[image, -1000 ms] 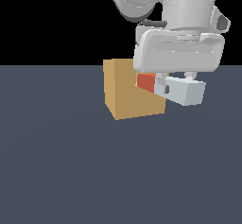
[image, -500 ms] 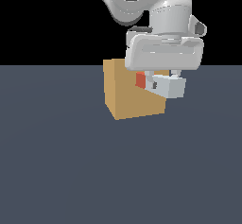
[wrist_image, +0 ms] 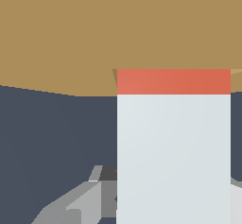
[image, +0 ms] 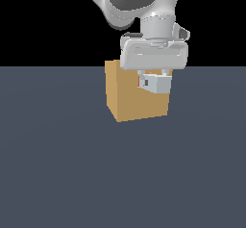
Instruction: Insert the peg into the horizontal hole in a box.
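The tan box (image: 132, 99) stands on the dark floor. The peg (image: 156, 83) is held level by my gripper (image: 153, 74), which is shut on its pale grey-white part. Only a thin sliver of the orange-red end (image: 141, 82) shows against the box face. In the wrist view the peg (wrist_image: 173, 157) runs to the box (wrist_image: 71, 34), and its orange-red band (wrist_image: 173, 81) is partly sunk into the face. The hole itself is hidden by the peg. One finger (wrist_image: 75, 204) shows on each side of the peg.
The box rests on a flat dark grey-blue floor (image: 123, 174). Behind it the background is black. The arm's white wrist and hand (image: 153, 54) hang over the box's top edge on the exterior view's right.
The gripper and peg have moved toward the exterior view's left, into the box face. The visible orange-red end has shrunk from a broad block to a thin sliver.
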Motion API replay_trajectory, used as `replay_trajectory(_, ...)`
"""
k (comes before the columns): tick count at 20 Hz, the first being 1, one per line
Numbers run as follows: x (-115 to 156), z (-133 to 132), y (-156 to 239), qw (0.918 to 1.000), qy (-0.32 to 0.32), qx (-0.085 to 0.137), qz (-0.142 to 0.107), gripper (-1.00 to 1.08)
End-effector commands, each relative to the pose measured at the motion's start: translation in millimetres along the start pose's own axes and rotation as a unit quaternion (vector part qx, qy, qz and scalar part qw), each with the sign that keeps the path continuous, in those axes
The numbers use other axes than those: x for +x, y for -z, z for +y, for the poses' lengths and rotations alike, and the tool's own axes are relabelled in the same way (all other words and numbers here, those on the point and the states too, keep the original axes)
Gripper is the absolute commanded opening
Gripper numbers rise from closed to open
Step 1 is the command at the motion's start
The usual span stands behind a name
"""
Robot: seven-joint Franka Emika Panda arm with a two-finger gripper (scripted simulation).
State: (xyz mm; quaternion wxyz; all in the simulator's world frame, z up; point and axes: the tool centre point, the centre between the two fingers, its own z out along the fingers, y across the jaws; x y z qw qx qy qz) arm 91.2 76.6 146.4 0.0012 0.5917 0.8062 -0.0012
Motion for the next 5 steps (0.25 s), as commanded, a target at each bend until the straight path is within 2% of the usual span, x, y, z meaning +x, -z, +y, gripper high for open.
replay_trajectory(1, 10.8, 2.0, 2.8, 1.0, 0.004, -0.002, 0.001, -1.0)
replay_trajectory(5, 8.3, 2.9, 2.8, 1.0, 0.004, -0.002, 0.001, -1.0)
